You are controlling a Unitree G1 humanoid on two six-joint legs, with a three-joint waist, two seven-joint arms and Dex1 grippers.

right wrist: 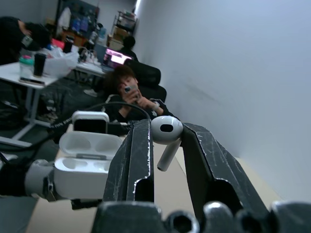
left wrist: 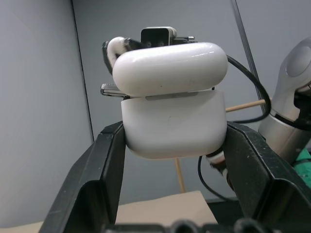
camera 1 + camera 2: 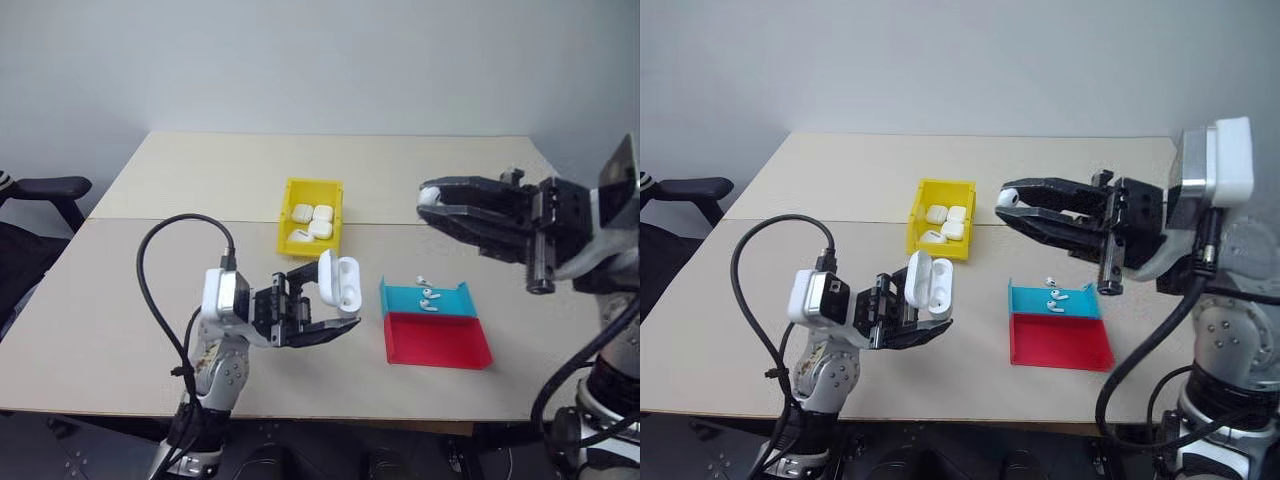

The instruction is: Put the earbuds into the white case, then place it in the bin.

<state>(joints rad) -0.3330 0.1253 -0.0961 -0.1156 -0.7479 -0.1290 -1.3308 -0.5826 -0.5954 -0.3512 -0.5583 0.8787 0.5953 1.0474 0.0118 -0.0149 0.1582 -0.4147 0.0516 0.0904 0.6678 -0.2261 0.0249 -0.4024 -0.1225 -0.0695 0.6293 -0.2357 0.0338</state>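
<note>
My left gripper [image 3: 335,300] is shut on the white case [image 3: 340,283], which it holds above the table's front part with the flip lid open. In the left wrist view the case [image 2: 172,121] sits between both black fingers [image 2: 104,165]. My right gripper [image 3: 430,205] hangs higher, to the right, pointing left toward the case. It is shut on one earbud [image 3: 430,196], whose stem hangs between the fingertips [image 1: 166,131]. More earbuds [image 3: 428,295] lie in the teal tray [image 3: 400,297]. The yellow bin [image 3: 285,215] stands at mid-table, beyond the case.
Several white cases [image 3: 312,220] lie in the bin. A red tray [image 3: 435,340] adjoins the teal tray on its near side. An office chair [image 3: 40,190] stands off the table's left. A person [image 1: 129,87] sits in the background of the right wrist view.
</note>
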